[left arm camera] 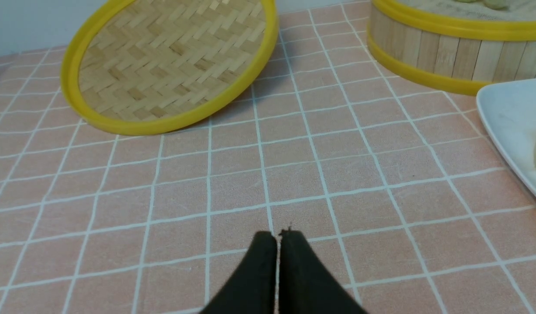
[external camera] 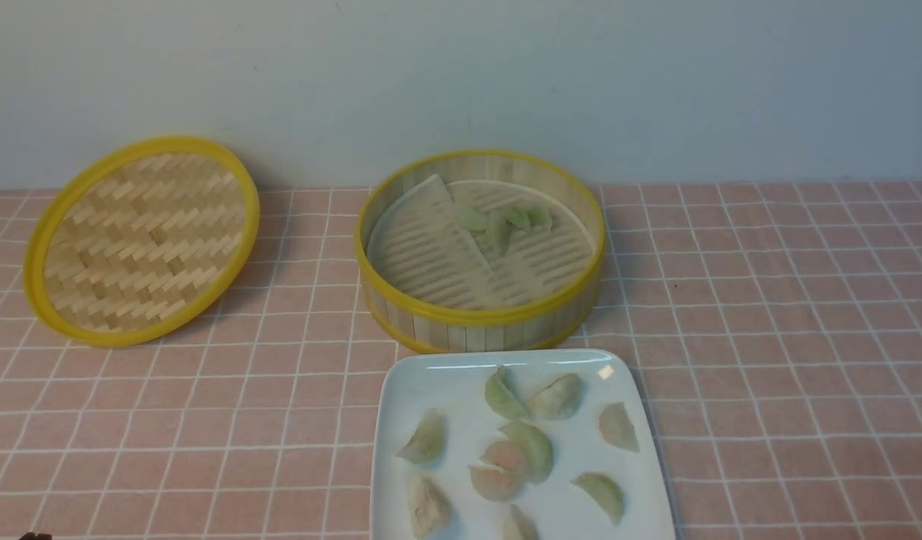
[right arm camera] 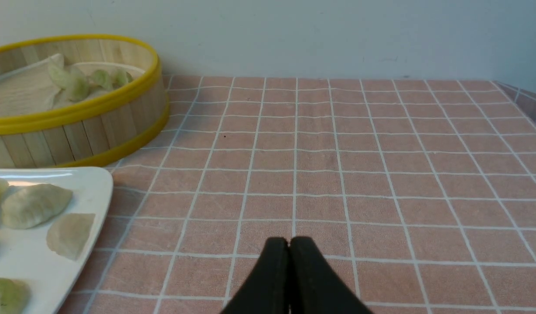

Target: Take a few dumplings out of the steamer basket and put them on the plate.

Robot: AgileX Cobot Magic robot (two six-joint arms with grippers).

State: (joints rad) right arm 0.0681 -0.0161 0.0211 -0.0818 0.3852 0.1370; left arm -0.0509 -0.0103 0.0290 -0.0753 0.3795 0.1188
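Both claws (left arm camera: 278, 237) (right arm camera: 289, 244) closed, empty; plate (external camera: 400, 390) dumplings (external camera: 536, 450) point every way

Basket (external camera: 482, 319) open-topped; lid (external camera: 142, 240) leans well left; plate (external camera: 400, 397) just before basket.

**Partly seen items**

Plate (external camera: 400, 397): near edge cut off by the front view's lower border, along with the bottom of one dumpling (external camera: 519, 525). Steamer basket (external camera: 479, 315): a folded-up liner (external camera: 423, 247) covers part of its floor. Both arms lie outside the front view.
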